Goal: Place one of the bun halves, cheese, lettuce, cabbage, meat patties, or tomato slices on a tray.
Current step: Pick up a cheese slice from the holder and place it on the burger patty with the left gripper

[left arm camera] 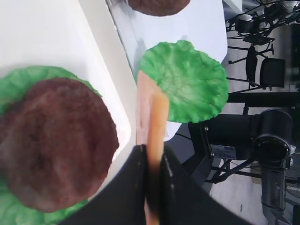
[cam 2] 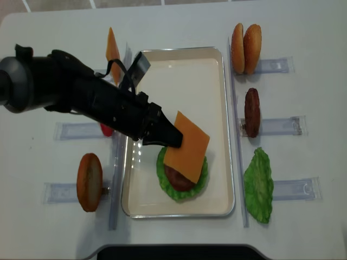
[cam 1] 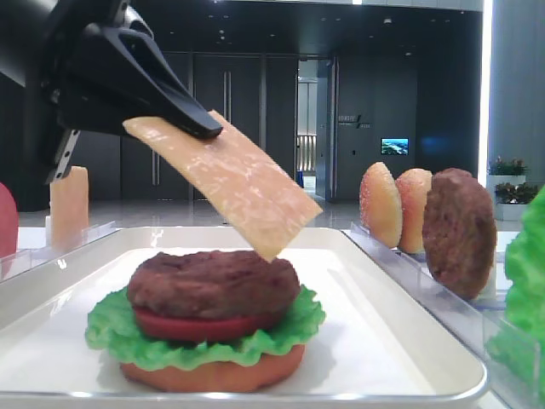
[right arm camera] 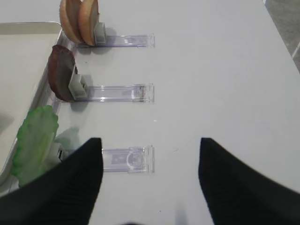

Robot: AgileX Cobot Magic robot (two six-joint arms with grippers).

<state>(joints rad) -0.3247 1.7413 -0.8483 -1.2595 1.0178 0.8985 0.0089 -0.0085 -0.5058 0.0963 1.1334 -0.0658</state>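
We see the left gripper [cam 2: 172,138] clamped on the cheese [cam 2: 187,147], tilted above the patty [cam 1: 213,284] on the tray [cam 2: 219,130]. The right gripper [right arm camera: 147,176] hangs with jaws apart, holding nothing, over the table [right arm camera: 211,70].

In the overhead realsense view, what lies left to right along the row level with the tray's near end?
Bun half → stacked burger under the held cheese on the tray → lettuce leaf → empty clear rack.

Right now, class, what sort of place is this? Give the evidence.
Probably a robot demonstration table in a lobby or hall, not a kitchen. Model burger parts stand in a clear plastic rack, a stack is built on the white tray, and glass doors and dark walls lie behind.
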